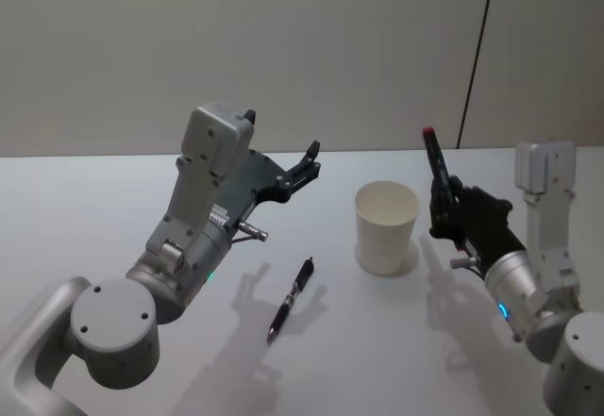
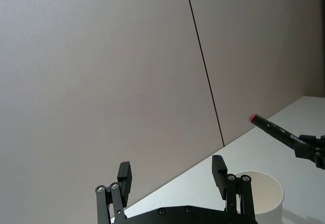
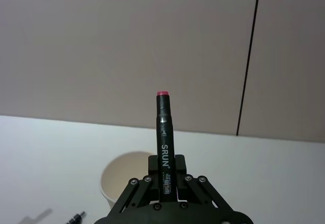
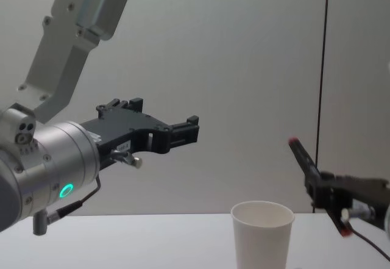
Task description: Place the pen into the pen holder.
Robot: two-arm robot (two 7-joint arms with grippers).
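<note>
Standing on the smooth white table point(image 1: 94, 199), the tapered paper pen holder point(image 1: 386, 227) has a rolled rim; right gripper point(image 1: 449, 201), at its 3 o'clock, clamps the black, red-tipped pen point(image 1: 434, 157) tilted upward; left gripper point(image 1: 310, 163) is raised at 10 o'clock, fingers spread, empty; a slim dark pen point(image 1: 291, 299) lies flat at 7 o'clock.
</note>
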